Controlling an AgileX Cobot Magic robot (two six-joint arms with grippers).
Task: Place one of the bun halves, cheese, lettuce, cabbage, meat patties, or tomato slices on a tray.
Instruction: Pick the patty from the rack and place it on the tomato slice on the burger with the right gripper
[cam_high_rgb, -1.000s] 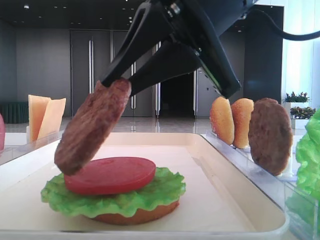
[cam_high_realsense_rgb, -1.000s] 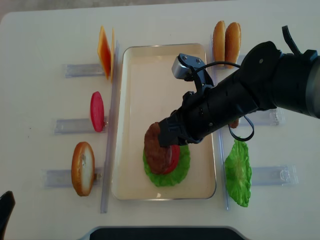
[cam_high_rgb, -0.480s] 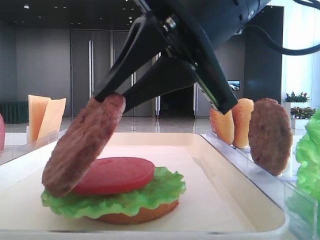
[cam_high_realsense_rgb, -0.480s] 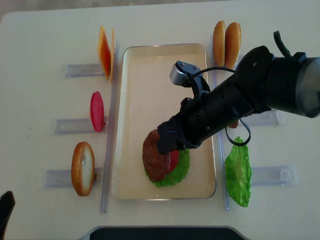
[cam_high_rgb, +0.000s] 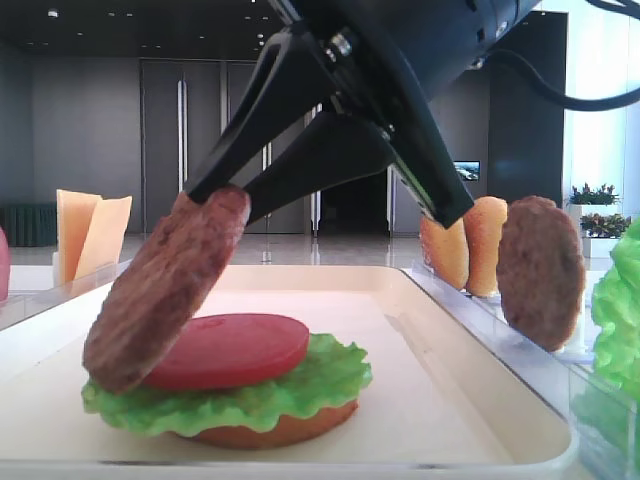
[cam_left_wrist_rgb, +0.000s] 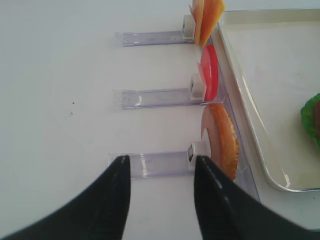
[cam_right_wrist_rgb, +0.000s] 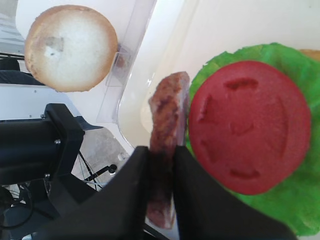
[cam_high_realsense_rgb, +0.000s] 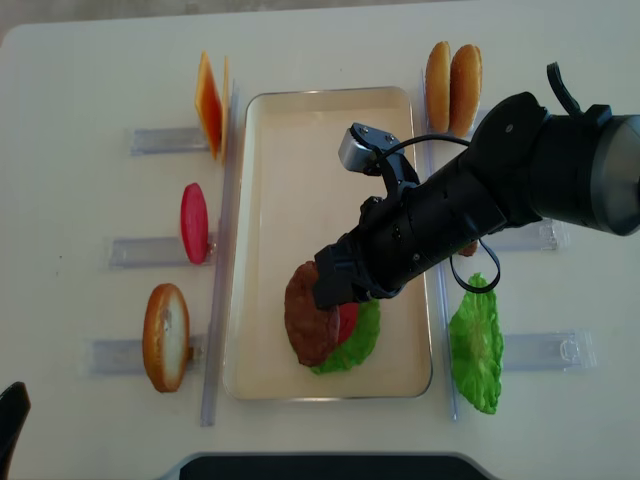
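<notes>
We see the right gripper (cam_high_rgb: 215, 190) clamped on the upper edge of a meat patty (cam_high_rgb: 165, 290), which hangs tilted below its tips, lower rim beside the tomato slice (cam_high_rgb: 228, 348) on the tray (cam_high_rgb: 440, 330). Released off-centre, it may slide off the lettuce (cam_high_rgb: 300, 385).

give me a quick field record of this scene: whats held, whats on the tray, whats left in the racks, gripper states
held: meat patty, tilted, pinched at its top edge by right gripper
patty contact: low edge near lettuce; contact unclear
tray: bun half under lettuce, tomato slice on top
left racks: cheese, tomato, bun
right racks: two buns, lettuce leaf, patty
left gripper: open, empty
</notes>
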